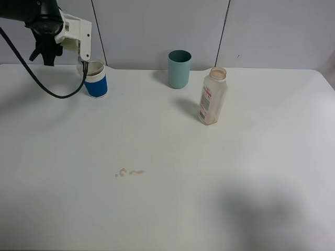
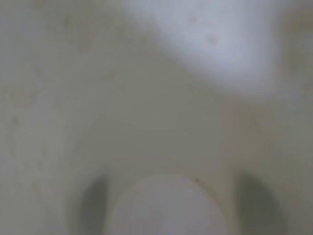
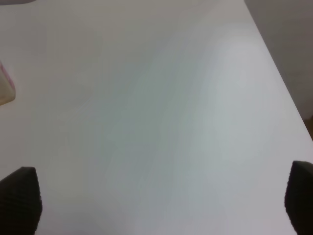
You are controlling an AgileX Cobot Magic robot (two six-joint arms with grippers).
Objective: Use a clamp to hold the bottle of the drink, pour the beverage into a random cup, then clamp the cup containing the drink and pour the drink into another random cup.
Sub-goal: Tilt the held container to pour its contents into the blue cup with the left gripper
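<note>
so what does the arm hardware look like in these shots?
Left arm: black body with a white angular bracket at the wrist, and a black cable looping down from it. Its end effector itself isn't clearly visible, and the left wrist view is a blur. Right end effector: only two dark, textured fingertips show. No markings legible.

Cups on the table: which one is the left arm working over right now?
The blue cup with the white rim band, at the back left. The left gripper sits just to the left of it. The teal cup stands alone further right, beside the bottle.
</note>
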